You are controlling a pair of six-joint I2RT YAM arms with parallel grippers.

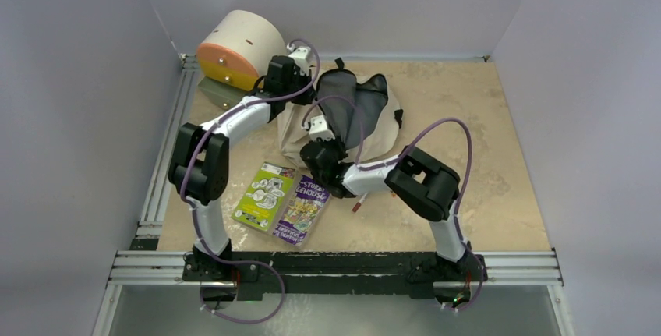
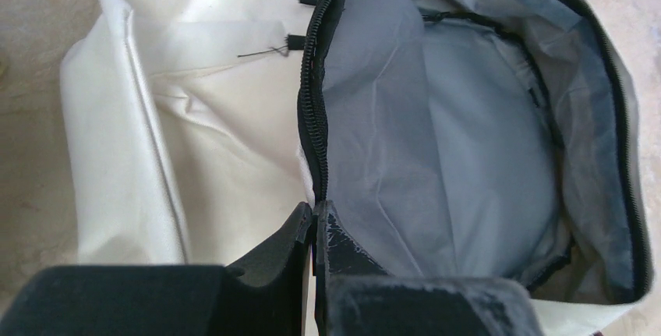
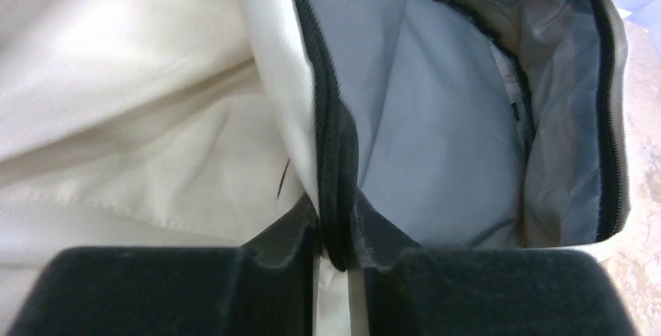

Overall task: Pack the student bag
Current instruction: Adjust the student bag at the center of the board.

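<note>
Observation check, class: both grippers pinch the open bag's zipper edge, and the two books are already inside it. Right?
Wrong on the books: the top external view shows the two books lying on the table outside the student bag. The rest stands.

Table: student bag, 2 books, drawer unit.

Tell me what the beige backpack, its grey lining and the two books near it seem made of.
Soft beige backpack: matte woven cloth, canvas-like; it creases and slumps. Grey lining: thinner, smoother fabric, probably synthetic; fine wrinkles, faint sheen. Green book and purple book: printed paper or card covers, likely; finish too small to judge.
</note>
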